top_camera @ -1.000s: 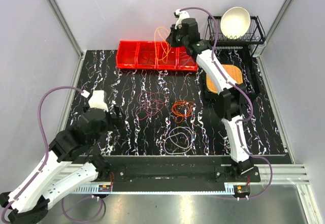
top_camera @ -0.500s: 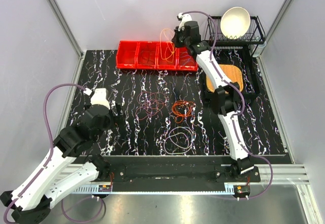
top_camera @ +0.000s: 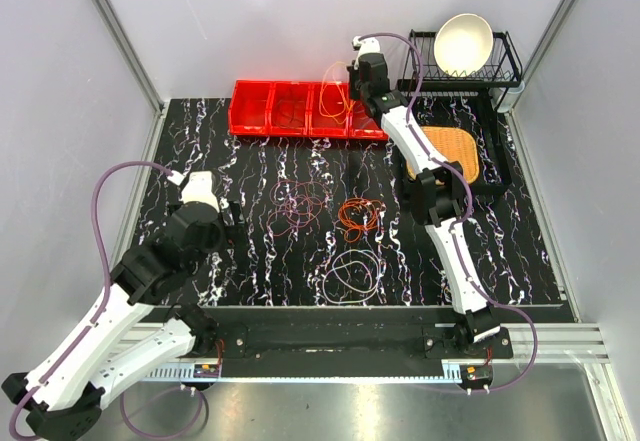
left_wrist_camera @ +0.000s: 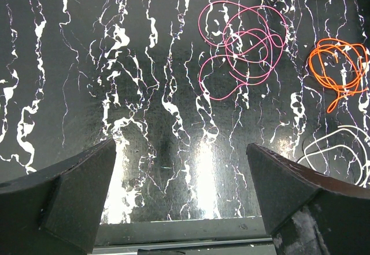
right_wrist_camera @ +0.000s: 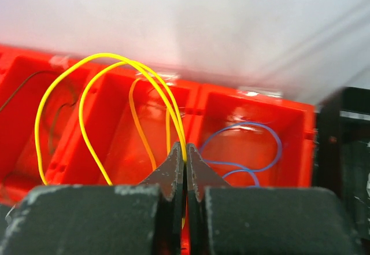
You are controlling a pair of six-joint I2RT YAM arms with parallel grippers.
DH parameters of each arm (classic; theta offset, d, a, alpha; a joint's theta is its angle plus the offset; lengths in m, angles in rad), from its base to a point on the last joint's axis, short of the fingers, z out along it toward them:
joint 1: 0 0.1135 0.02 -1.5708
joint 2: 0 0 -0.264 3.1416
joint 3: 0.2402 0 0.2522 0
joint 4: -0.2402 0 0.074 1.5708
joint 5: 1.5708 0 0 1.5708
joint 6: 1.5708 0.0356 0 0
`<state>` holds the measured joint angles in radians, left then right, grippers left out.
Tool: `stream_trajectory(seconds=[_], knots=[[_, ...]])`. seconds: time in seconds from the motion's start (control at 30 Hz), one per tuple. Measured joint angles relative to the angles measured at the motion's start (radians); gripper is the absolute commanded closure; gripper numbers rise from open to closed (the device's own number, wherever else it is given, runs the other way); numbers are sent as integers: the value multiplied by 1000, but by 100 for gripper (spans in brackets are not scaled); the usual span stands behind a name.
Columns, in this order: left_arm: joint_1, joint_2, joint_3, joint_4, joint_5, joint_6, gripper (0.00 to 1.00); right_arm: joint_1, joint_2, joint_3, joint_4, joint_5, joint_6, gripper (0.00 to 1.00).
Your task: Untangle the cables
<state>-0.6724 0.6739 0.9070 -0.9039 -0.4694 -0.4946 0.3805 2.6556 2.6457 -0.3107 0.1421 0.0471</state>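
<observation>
Since right jaws clench the thin yellow wire loop (right_wrist_camera: 107, 54) above the red plastic bin row (top_camera: 268, 133) at twelve o'clock, best lower it slowly into one compartment; left jaws gape at eight o'clock.

The bins (top_camera: 250, 119) are glossy red plastic, cables (top_camera: 357, 215) smooth, tabletop (top_camera: 250, 261) shiny.

yellow cable (right_wrist_camera: 104, 55), blue cable (right_wrist_camera: 254, 124), pink cable (left_wrist_camera: 243, 47), orange cable (left_wrist_camera: 337, 64), red bins (top_camera: 270, 111), black table (left_wrist_camera: 87, 64) veined white, white bowl (top_camera: 462, 43)
</observation>
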Motion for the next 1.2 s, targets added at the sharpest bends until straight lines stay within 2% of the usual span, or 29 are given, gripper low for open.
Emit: stream_trajectory(seconds=[0.57, 1.2], knots=[[13, 5, 0, 1, 13, 0, 1, 33, 64, 37, 52, 192, -5, 99], [25, 2, 0, 8, 22, 7, 1, 54, 79, 55, 94, 172, 11, 100]])
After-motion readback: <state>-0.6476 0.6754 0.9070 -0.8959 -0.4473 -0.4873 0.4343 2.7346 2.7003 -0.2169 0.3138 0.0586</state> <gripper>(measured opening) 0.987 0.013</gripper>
